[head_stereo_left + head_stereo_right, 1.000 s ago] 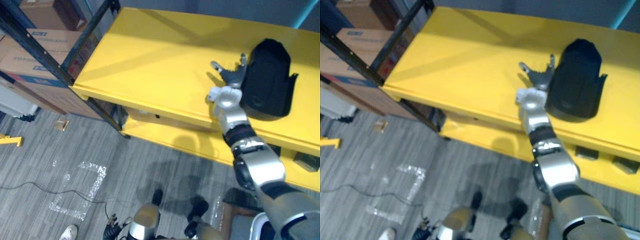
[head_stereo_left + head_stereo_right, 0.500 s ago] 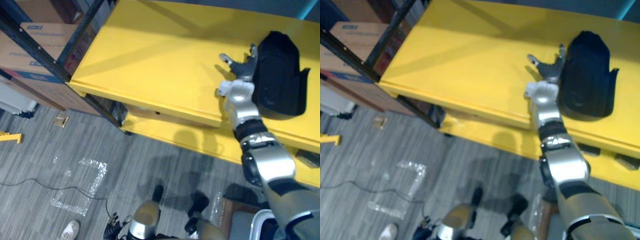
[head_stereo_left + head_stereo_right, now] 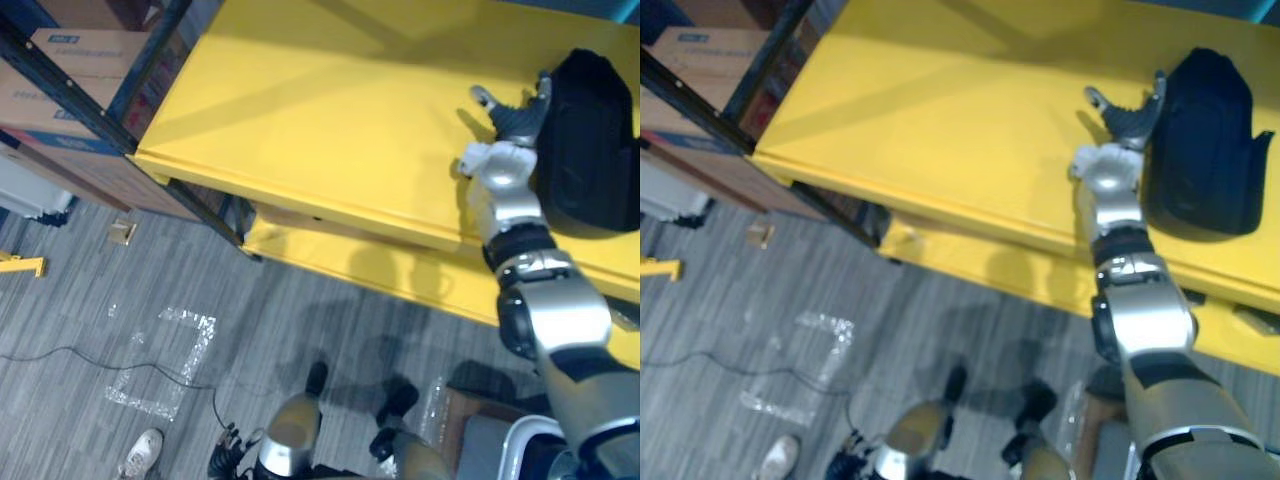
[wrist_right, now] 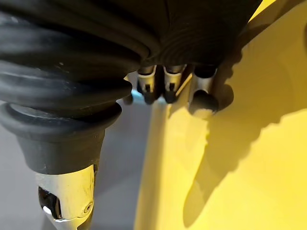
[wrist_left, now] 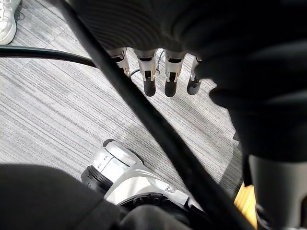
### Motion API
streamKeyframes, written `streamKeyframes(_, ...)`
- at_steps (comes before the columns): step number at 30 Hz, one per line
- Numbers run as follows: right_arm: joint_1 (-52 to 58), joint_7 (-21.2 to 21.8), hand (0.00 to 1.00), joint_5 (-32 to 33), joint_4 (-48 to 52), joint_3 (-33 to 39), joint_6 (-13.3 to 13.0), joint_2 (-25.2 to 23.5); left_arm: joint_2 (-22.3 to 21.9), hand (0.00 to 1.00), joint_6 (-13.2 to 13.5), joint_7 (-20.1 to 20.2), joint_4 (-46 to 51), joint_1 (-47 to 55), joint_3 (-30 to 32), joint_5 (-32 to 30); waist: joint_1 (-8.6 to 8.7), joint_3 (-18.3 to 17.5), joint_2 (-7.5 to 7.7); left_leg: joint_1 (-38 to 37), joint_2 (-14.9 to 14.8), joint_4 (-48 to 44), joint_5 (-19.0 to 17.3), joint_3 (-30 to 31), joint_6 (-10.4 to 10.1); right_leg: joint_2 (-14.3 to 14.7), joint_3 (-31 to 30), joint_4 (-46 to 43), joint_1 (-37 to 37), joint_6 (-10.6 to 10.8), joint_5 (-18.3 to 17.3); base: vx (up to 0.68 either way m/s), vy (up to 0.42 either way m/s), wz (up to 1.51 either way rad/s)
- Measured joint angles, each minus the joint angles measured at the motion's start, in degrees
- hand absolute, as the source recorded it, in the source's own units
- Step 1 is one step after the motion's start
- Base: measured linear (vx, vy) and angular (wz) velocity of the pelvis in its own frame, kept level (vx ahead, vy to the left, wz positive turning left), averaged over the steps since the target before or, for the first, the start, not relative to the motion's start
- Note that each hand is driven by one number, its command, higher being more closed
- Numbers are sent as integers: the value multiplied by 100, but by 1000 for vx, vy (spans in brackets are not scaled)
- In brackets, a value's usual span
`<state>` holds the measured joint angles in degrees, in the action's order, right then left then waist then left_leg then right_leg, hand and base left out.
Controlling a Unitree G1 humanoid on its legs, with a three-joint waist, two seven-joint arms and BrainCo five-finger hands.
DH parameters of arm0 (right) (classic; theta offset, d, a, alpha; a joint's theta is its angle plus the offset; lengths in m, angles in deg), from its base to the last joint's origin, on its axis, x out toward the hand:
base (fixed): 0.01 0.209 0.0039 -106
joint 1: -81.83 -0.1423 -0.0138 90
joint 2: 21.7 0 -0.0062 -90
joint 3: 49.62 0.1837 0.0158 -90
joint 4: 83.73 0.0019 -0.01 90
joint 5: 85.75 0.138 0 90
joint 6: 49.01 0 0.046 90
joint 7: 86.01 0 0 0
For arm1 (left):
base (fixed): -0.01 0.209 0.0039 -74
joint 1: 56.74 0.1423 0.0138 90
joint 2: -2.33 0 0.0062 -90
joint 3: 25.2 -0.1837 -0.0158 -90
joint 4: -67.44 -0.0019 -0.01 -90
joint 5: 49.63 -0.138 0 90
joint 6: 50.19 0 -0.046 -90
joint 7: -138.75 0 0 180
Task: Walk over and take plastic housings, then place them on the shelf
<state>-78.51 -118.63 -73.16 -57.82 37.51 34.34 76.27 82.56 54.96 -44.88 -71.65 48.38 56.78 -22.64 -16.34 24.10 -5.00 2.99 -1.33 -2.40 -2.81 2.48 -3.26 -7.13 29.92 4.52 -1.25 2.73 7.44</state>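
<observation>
Still moving, right hand (image 3: 512, 122), fingers spread, is beside one black plastic housing (image 3: 590, 140) on a yellow metal shelf (image 3: 330, 110); left hand (image 5: 156, 72) relaxed over grey floor (image 3: 150, 300).

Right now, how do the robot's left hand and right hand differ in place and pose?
The right hand reaches over the yellow shelf, close beside the black plastic housing; the left hand hangs low over the grey floor, near nothing of the task. The right hand's thumb and fingers spread apart; the left hand's fingers lie in a straight row. Both are open and hold nothing.
</observation>
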Motion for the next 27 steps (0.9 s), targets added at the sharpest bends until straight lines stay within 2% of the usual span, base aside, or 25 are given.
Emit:
streamKeyframes(4, -96, 4, 0, 1, -34, 0, -23, 97, -8, 0, 34, 5, 9, -5, 0, 21, 14, 74, -28, 5, 2, -3, 0, -3, 0, -2, -3, 0, -9, 1, -1, 0, 0, 0)
streamKeyframes(9, -221, 27, 0, -3, -34, -2, -184, 189, -37, 0, 78, 20, 23, -47, -1, 27, 19, 184, -63, 30, -1, -1, 2, -16, 0, 0, -14, 0, -52, -3, -5, 0, 0, 0)
streamKeyframes(12, -274, 162, 0, 0, -46, -15, -213, 201, 3, 0, -197, 8, 164, -65, -19, 167, 68, 184, -63, 28, 1, 2, 2, -22, 1, -1, -21, 0, -60, -5, -2, 11, 1, -1)
streamKeyframes(13, -346, 322, 0, 1, -82, -55, -227, 205, 32, 0, -440, 10, 236, -102, -18, 213, 114, 184, -63, 24, 1, 2, 2, -31, 1, 0, -30, 0, -62, -6, -1, 0, 0, 0)
streamKeyframes(15, -427, 475, 0, 0, -184, -192, -299, 214, 78, 0, -616, 11, 257, -183, -15, 236, 141, 184, -64, 7, -4, 1, 2, -74, 2, 4, -63, 0, -64, -7, 0, 18, 2, -11)
streamKeyframes(17, -438, 669, 0, -23, -191, -407, -591, 218, 147, 0, -843, 13, 287, -279, 1, 240, 160, 184, -64, -26, -8, -9, 3, -168, 3, 5, -169, -1, -76, -12, 6, 18, -3, -20)
streamKeyframes(20, -438, 692, 0, -252, -81, -587, -900, 208, 176, 0, -1057, 32, 294, -478, 57, 243, 244, 183, -64, -104, -18, -9, 3, -178, 3, 15, -180, -1, -3, -14, 7, 13, -6, -5)
streamKeyframes(23, -429, 692, 0, -403, 489, -628, -1159, 126, 173, 0, -1076, 38, 300, -712, 131, 233, 319, 182, -62, -263, -31, -8, 3, -251, 3, 24, -214, 0, 129, -15, 6, 7, -2, -11)
streamKeyframes(25, -361, 747, 0, -419, 955, -627, -1305, 33, 111, 0, -1069, 35, 297, -782, 302, 228, 335, 145, 6, -331, -41, -9, 3, -319, 3, 33, -311, 1, 150, -17, 4, -10, -13, -22)
streamKeyframes(26, -197, 830, 100, -402, 1443, -625, -1344, 2, 103, 0, -1067, 21, 292, -819, 380, 226, 374, 111, 70, -354, -50, -8, 3, -337, 3, 41, -329, 1, 163, -23, 0, -2, -19, -9)
streamKeyframes(27, -73, 916, 100, -377, 1706, -621, -1373, -10, 85, 0, -1059, 13, 293, -829, 446, 226, 408, 97, 96, -385, -56, -6, 3, -336, 3, 49, -328, 1, 194, -25, -2, -2, -15, -3)
